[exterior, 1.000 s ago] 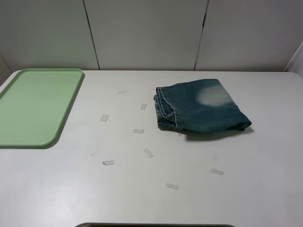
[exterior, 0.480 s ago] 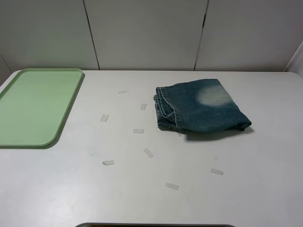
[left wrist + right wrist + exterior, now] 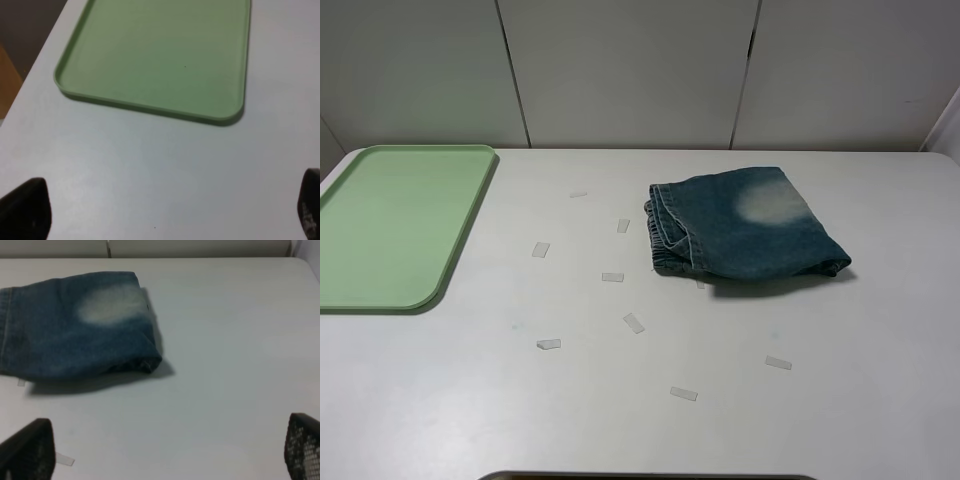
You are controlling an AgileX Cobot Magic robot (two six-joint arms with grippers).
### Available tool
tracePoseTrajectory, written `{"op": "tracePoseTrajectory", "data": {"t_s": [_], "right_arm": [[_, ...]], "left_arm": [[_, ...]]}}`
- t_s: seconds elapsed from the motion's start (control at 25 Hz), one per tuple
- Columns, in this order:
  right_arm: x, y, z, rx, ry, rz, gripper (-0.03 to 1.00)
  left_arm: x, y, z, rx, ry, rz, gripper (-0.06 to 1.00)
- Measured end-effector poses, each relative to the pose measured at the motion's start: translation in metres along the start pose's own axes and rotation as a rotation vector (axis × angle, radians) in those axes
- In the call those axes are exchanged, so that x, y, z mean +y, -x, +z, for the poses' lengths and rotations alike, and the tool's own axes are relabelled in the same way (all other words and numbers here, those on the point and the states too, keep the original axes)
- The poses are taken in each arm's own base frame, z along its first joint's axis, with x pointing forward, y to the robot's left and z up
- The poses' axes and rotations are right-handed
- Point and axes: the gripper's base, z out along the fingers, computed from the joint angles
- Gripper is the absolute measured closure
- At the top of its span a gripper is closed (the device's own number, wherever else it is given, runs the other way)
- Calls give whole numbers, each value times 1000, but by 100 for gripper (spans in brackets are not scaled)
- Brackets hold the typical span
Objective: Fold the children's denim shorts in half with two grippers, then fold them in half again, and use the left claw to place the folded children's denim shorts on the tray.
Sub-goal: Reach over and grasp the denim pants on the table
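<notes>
Our left hand (image 3: pixel 167 212) is wide open. Its two dark fingertips (image 3: pixel 27 207) stand far apart with only bare table (image 3: pixel 150 165) between them, and it holds nothing. The tray (image 3: pixel 160 60) lies flat on the table ahead of this hand, its near rounded rim a little way beyond the fingertips, and nothing rests in the part we can see.

Our right hand (image 3: pixel 162 452) is also spread open and empty, with its mesh-patterned fingertips (image 3: pixel 302 447) at either side. The shorts (image 3: pixel 75 325) lie on the table ahead of it, off toward one finger rather than square between the two, and clear of both. They touch neither hand.

From the high camera neither hand is in view. There the shorts (image 3: pixel 745 235) lie as a folded bundle, with the layered seam edges stacked on the side facing the tray and a whitish faded patch (image 3: pixel 768 205) on top. The fold on the side nearest our right hand lifts a little and casts a shadow on the table.

The tray (image 3: pixel 390 220) sits well apart from the shorts, out beyond our left hand. Small bits of clear tape (image 3: pixel 634 322) are scattered over the table between tray and shorts, and one lies just ahead of a right fingertip.
</notes>
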Motion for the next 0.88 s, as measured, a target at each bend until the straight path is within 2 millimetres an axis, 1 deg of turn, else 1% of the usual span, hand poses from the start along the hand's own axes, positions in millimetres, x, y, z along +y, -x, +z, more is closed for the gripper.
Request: {"op": "tracePoseTrajectory", "data": {"t_s": [0.28, 0.36, 0.44, 0.64, 0.72, 0.88], "right_arm": [[0, 0, 0, 0, 0, 0, 27], [0, 0, 0, 0, 0, 0, 27], [0, 0, 0, 0, 0, 0, 27], [0, 0, 0, 0, 0, 0, 27], [0, 0, 0, 0, 0, 0, 27], [0, 0, 0, 0, 0, 0, 27]], "left_arm": [[-2, 1, 1, 13, -15, 10, -5], [-4, 6, 4, 55, -29, 4, -5], [-8, 17, 9, 109, -46, 0, -5], [-22, 50, 33, 267, -108, 38, -5], [-29, 63, 49, 313, -148, 57, -5], [-41, 77, 79, 342, -214, 43, -5]]}}
